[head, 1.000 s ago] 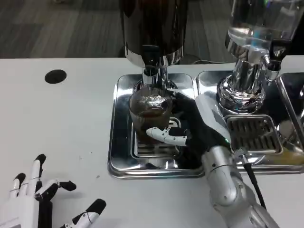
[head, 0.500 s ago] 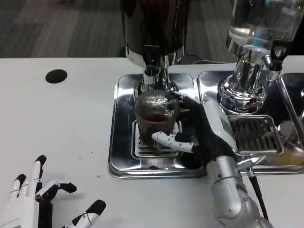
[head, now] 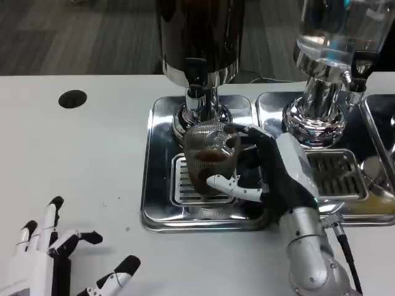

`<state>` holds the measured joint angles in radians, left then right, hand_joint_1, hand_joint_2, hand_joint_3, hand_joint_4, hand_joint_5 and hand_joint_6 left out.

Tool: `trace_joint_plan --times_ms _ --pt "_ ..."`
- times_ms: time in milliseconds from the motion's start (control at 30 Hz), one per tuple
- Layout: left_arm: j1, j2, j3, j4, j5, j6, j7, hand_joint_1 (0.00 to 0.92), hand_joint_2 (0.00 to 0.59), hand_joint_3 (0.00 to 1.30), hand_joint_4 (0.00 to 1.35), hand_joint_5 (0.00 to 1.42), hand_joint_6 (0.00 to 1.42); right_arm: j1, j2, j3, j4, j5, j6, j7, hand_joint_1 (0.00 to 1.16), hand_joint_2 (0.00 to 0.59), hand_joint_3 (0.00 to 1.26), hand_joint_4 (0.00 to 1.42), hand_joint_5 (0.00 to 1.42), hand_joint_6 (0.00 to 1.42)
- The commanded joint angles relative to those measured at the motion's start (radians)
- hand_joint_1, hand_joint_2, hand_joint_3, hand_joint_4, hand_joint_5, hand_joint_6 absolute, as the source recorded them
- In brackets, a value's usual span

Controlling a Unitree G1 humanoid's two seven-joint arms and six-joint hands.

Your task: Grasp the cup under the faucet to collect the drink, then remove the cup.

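A clear ribbed cup (head: 211,158) with dark drink in it is over the steel drip tray (head: 158,185), just in front of the dark dispenser's faucet (head: 196,98). My right hand (head: 271,169) grips the cup from the right, thumb across its front and fingers hidden behind it. The cup stands a little toward me from the spout, and I cannot tell whether it rests on the grate. My left hand (head: 52,256) hovers open just above the white table at the lower left, fingers spread, holding nothing.
A second dispenser (head: 327,61) with a clear tank stands at the right on its own drip tray (head: 333,169). A round black hole (head: 72,98) is in the tabletop at the far left. White tabletop stretches between the left hand and the trays.
My right hand has drawn the cup out from under the faucet, toward me and slightly right. The left hand has hardly moved.
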<state>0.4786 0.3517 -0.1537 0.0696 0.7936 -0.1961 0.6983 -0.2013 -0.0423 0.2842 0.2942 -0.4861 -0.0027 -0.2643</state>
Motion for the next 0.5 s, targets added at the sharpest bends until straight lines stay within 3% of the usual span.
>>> trace_joint_plan --times_ms 33,500 --pt "-0.011 0.004 -0.009 0.017 0.001 -0.009 -0.012 0.0 0.1 0.56 0.0 0.13 0.06 0.005 -0.002 -0.011 -0.069 0.003 0.001 0.005 0.81 0.213 0.55 0.62 0.5 0.51" --pt "-0.061 0.002 -0.031 0.031 0.006 -0.002 -0.028 0.0 0.101 0.5 0.0 0.13 0.06 0.08 -0.033 -0.029 -0.223 -0.007 0.032 0.038 0.81 0.218 0.55 0.62 0.5 0.52"
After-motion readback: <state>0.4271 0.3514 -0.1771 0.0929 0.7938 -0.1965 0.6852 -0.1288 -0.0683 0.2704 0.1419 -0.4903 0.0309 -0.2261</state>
